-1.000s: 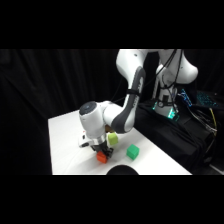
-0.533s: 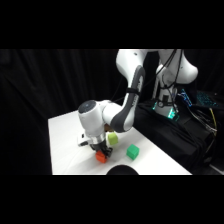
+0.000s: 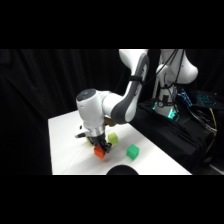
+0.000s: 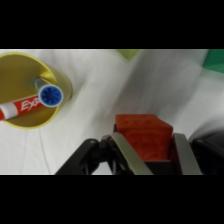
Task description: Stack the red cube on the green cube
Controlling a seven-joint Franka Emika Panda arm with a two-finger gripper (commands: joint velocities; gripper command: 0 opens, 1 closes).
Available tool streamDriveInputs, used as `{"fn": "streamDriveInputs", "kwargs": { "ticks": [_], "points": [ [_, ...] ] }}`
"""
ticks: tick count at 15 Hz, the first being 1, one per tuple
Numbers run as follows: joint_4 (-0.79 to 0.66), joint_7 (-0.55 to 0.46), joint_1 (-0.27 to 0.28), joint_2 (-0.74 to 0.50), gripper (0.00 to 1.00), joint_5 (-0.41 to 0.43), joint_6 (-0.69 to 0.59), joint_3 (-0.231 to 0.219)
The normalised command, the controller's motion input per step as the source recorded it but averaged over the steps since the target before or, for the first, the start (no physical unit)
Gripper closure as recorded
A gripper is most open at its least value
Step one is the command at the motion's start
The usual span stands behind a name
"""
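Your hand (image 4: 148,150) grips the red cube (image 4: 144,136) between both fingers, low over the counter (image 3: 65,145), near the green cube (image 3: 132,152).

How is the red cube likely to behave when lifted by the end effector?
The red cube looks rigid, with flat faces between the end effector fingers, so it probably won't roll or flex. It is small, likely light. Its finely textured surface suggests little slipping.

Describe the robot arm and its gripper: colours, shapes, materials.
The arm is glossy white, with rounded segments and dark grey bands at the joints. The gripper has a black linkage and two flat, pale metallic fingers.
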Motion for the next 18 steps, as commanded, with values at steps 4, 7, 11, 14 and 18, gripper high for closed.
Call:
{"fn": "streamDriveInputs", "kwargs": {
  "ticks": [4,7,11,14,18],
  "points": [
    [-0.37,0.20,0.078,-0.44,0.73,0.068,-0.12,-0.003],
    [-0.43,0.26,0.132,-0.46,0.73,0.046,-0.06,-0.005],
    [-0.43,0.24,0.128,-0.43,0.73,0.036,-0.02,0.011],
    [-0.38,0.20,0.100,-0.38,0.73,0.035,0.03,0.027],
    [-0.32,0.17,0.076,-0.31,0.73,0.040,0.07,0.042]
  ]
}}
